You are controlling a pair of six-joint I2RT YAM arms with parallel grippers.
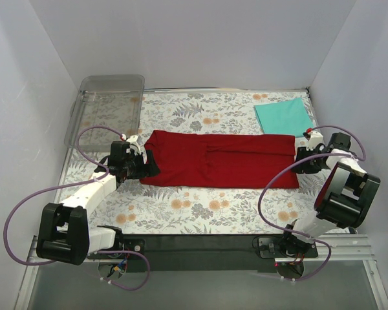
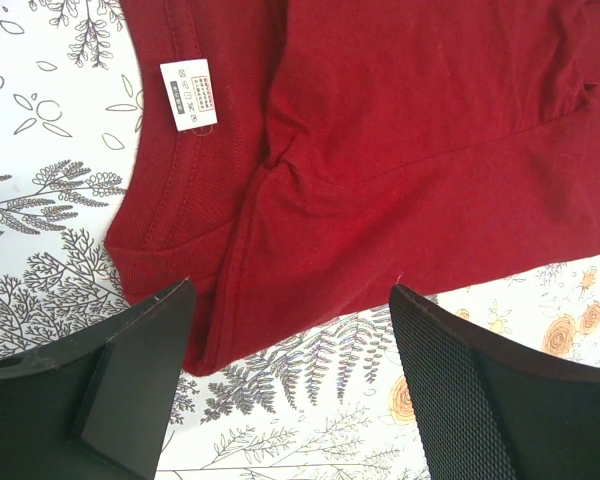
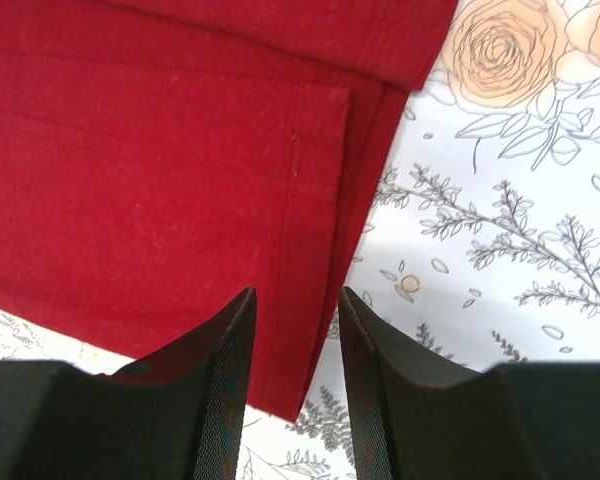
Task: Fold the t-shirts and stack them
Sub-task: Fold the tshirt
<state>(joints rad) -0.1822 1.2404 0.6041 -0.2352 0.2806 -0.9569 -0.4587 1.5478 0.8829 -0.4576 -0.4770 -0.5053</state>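
The jaws of the left gripper (image 2: 290,290) are spread wide, and nothing is pinched between them. They are held over the neck end of the red shirt (image 1: 220,161), whose bottom corner is seen in the gap. The jaws of the right gripper (image 3: 296,292) are set only a little apart. They are placed at the hem end of the red shirt, its lower corner shows between them, and no cloth is seen clamped.

The red shirt is laid out as a long, flat band, with its sides folded in. A white label (image 2: 189,93) is sewn inside the ribbed collar, and creases are gathered where one fold meets the neckline. At the hem end, several layers are stacked, each edged with a line of stitching. The red shirt is spread on a floral mat (image 1: 200,206).

Just behind its hem end, a teal shirt (image 1: 283,116) is seen, folded into a neat rectangle. Behind its neck end, a clear tray (image 1: 107,106) is set.
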